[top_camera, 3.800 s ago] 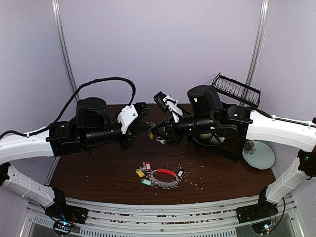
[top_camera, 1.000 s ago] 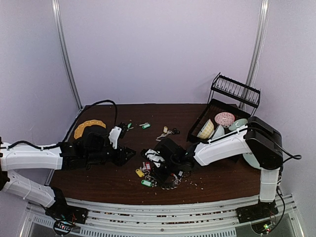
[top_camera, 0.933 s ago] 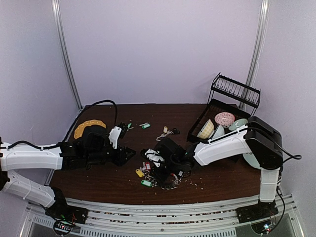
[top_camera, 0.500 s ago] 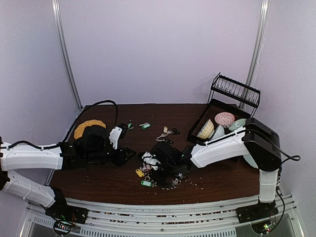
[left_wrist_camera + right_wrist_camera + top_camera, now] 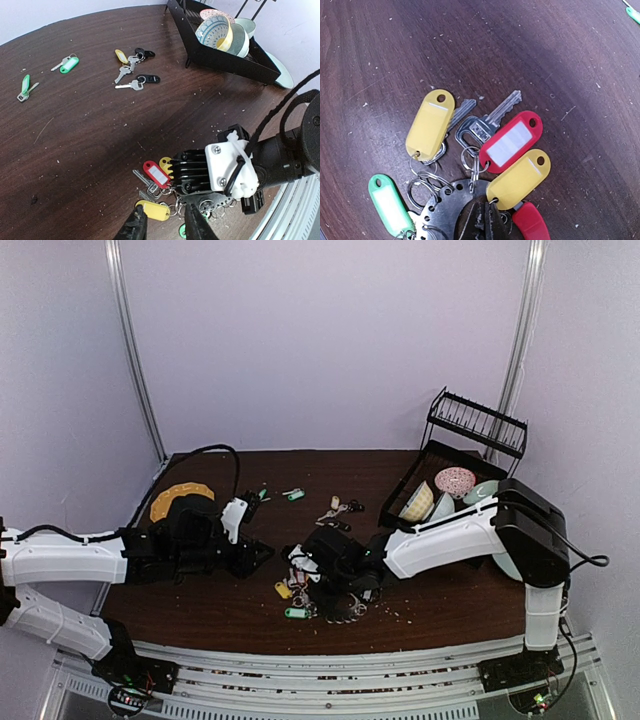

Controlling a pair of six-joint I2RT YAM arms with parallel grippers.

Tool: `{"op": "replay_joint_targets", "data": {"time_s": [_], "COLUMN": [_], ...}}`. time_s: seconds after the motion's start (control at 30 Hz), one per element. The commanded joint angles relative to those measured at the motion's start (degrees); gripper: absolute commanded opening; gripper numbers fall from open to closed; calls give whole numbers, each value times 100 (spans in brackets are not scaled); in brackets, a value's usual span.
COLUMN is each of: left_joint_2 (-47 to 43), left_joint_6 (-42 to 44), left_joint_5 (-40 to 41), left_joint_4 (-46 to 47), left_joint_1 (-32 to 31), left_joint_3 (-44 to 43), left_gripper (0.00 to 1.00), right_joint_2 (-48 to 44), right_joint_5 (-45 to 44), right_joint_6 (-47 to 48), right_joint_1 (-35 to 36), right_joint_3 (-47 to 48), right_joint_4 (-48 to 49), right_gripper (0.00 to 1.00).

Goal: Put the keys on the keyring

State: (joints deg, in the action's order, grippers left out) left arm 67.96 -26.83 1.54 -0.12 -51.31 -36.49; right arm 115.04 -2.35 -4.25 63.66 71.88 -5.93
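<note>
The keyring [image 5: 442,207], a perforated silver arc joined to a red arc [image 5: 532,225], lies on the dark table near the front edge [image 5: 345,612]. Keys with two yellow tags [image 5: 430,122], a red tag [image 5: 512,140] and a green tag [image 5: 387,202] hang on it by small rings. My right gripper [image 5: 487,220] is shut on the ring's inner edge beside the lower yellow tag [image 5: 520,177]; in the top view it [image 5: 332,590] is pressed down over the ring. My left gripper [image 5: 162,227] is open and empty, just left of the keyring [image 5: 262,553].
Loose keys lie farther back: two green-tagged ones [image 5: 67,64] [image 5: 25,85] and a small bunch with black heads [image 5: 135,57]. A black dish rack [image 5: 405,502] with bowls stands at the right. A yellow disc [image 5: 180,495] lies at the back left.
Both arms came down from mid-air over the table. In the last second my right gripper slid slightly left over the keyring. The left arm has stayed still.
</note>
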Motion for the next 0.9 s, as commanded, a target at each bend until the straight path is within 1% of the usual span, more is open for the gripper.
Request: {"op": "replay_joint_targets", "data": {"time_s": [0.0, 0.17, 0.27, 0.33, 0.4, 0.47, 0.5, 0.6, 0.67, 0.7, 0.77, 0.87], "left_joint_2": [-52, -90, -103, -125, -126, -140, -157, -155, -143, -154, -215, -448], "left_joint_6": [86, 108, 245, 452, 760, 1226, 1470, 2237, 2663, 2746, 2666, 2586], "left_joint_5": [27, 5, -261, -635, -1273, -1915, -1988, -1812, -1515, -1360, -1008, -226], "left_joint_4": [85, 86, 229, 460, 838, 1216, 1325, 1525, 1671, 1798, 2127, 3063], "left_joint_1": [50, 51, 50, 48, 17, -124, -275, -838, -1220, -1301, -1351, -1453], "left_joint_3": [-130, -139, -139, -118, -89, -122, -159, -287, -274, -233, -128, 303], "left_gripper": [28, 28, 28, 28, 28, 28, 30, 42, 47, 50, 53, 59], "right_joint_2": [-472, -1306, -1677, -1938, -2210, -2470, -2609, -3002, -3267, -3396, -3595, -3734], "right_joint_5": [-191, 122, 434, 813, 1237, 1633, 1840, 2467, 2967, 3030, 2810, 2618], "right_joint_6": [-87, -229, -303, -235, -76, 139, 259, 451, 651, 637, 404, -158], "right_joint_1": [22, -129, -285, -375, -424, -461, -465, -472, -471, -474, -483, -474], "right_joint_3": [-14, -372, -575, -746, -835, -897, -929, -1025, -1058, -1080, -1065, -1057], "right_joint_4": [-117, 219, 321, 408, 424, 361, 329, 313, 219, 257, 329, 633], "right_gripper": [0, 0, 0, 0, 0, 0, 0, 0, 0, 0, 0, 0]}}
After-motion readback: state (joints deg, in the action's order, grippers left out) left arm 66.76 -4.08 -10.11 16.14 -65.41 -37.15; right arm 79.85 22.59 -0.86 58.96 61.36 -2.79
